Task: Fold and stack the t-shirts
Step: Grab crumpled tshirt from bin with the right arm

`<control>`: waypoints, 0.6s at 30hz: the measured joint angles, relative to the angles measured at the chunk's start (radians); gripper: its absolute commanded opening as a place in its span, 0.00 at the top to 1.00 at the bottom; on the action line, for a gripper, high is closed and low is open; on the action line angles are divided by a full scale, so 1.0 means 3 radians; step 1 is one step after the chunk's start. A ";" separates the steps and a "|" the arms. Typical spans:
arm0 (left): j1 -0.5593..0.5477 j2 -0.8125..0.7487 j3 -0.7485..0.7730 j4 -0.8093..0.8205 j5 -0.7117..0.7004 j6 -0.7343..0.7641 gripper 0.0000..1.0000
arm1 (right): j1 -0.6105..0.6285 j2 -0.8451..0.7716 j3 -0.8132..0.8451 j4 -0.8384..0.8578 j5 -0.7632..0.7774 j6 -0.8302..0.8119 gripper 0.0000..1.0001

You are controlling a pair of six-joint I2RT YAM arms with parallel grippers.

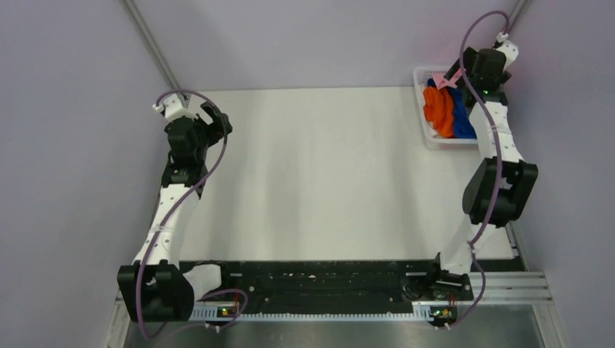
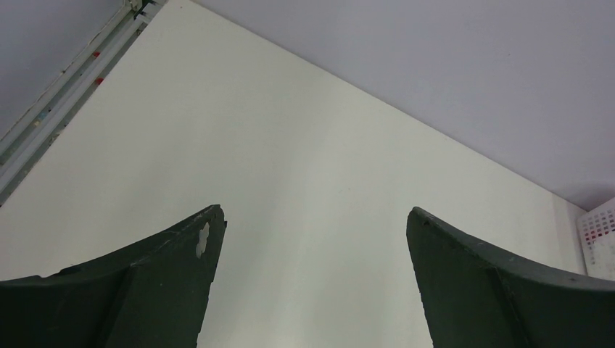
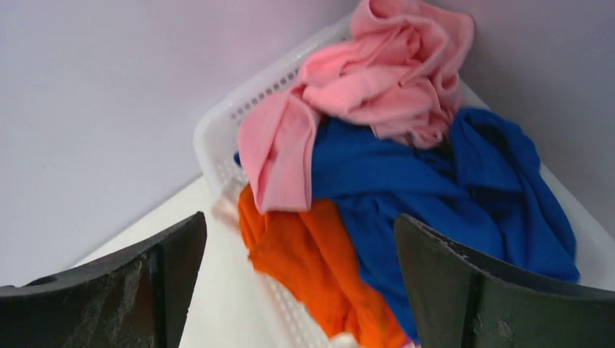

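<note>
Three crumpled t-shirts lie in a white plastic basket [image 3: 217, 127] at the table's far right corner. The light pink one [image 3: 362, 80] is on top at the back, the royal blue one [image 3: 450, 188] under it, the bright orange one [image 3: 312, 268] lying along the left side. In the top view the orange [image 1: 438, 110] and blue [image 1: 462, 122] shirts show, with a bit of pink [image 1: 440, 80]. My right gripper [image 3: 301, 246] is open and empty, hovering above the basket [image 1: 424, 76]. My left gripper [image 2: 314, 239] is open and empty above the bare table at the far left [image 1: 210, 119].
The white table [image 1: 326, 167] lies between the arms. Grey walls close in behind and at both sides. The basket corner [image 2: 598, 232] shows at the right edge of the left wrist view. A black rail [image 1: 319, 286] runs along the near edge.
</note>
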 measured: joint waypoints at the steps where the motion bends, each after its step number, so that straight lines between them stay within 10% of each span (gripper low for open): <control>1: 0.0000 0.0003 0.0000 0.0001 -0.0003 0.0000 0.01 | -0.0023 0.0201 0.0235 -0.0036 -0.0020 -0.0001 0.01; 10: 0.0000 0.0022 0.0000 0.0022 -0.0006 -0.0058 0.01 | -0.0209 0.1630 0.1878 -0.0362 -0.0023 -0.0011 0.01; 18: 0.0000 0.0078 0.0000 0.0041 0.0009 -0.0112 0.01 | -0.0502 0.2068 0.2073 -0.0197 -0.0182 0.0282 0.19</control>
